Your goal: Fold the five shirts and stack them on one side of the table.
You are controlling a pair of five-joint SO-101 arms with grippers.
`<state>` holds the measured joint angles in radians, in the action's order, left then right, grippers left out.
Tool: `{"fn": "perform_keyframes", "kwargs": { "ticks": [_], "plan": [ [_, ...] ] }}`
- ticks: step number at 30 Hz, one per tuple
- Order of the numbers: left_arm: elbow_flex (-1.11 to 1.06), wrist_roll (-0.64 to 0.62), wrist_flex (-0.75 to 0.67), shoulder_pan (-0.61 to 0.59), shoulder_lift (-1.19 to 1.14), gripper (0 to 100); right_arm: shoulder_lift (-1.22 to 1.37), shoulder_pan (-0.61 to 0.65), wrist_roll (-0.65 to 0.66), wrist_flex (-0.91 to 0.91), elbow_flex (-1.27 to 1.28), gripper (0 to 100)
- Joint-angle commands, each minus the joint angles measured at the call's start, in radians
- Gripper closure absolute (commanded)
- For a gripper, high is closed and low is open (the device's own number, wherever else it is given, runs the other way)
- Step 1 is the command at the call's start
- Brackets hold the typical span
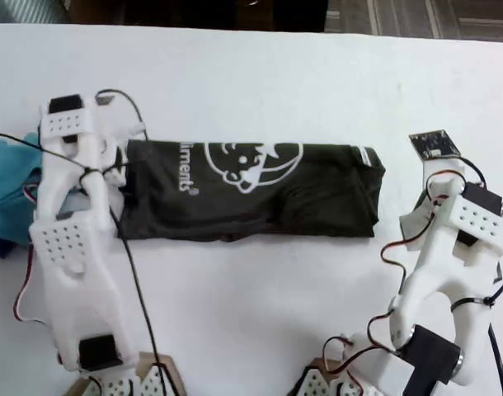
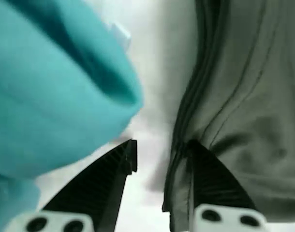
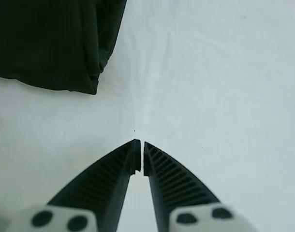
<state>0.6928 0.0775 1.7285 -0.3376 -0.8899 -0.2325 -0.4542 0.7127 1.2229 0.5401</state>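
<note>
Left gripper (image 2: 162, 151) spread apart at shirt (image 1: 260, 194) edge, nothing held yet; right gripper (image 3: 140, 152) closed, empty. Imo grab all layers b4 lifting.

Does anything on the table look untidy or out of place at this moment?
Yes, slightly. The black shirt is folded into a long strip, but its right end is bunched and uneven. The teal shirt at the left edge of the table looks rumpled, not like a neat stack.

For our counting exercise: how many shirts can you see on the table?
2: a black shirt folded mid-table; a teal shirt at the left edge of the table. More may be hidden beyond view.
</note>
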Motion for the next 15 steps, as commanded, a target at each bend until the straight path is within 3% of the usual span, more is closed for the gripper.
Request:
{"fn": "perform_keyframes", "kwargs": {
  "ticks": [1,7,15],
  "plan": [
    [0.088,-0.029,0.020,0.054,-0.061,81,-0.050,-0.012,-0.008,0.012,0.015,97.8],
    [0.153,-0.054,0.055,0.038,-0.149,81,-0.050,-0.008,-0.008,0.007,0.058,97.8],
    [0.140,-0.054,0.061,0.026,0.008,81,-0.050,-0.005,-0.009,0.002,0.063,97.8]
  ]
}}
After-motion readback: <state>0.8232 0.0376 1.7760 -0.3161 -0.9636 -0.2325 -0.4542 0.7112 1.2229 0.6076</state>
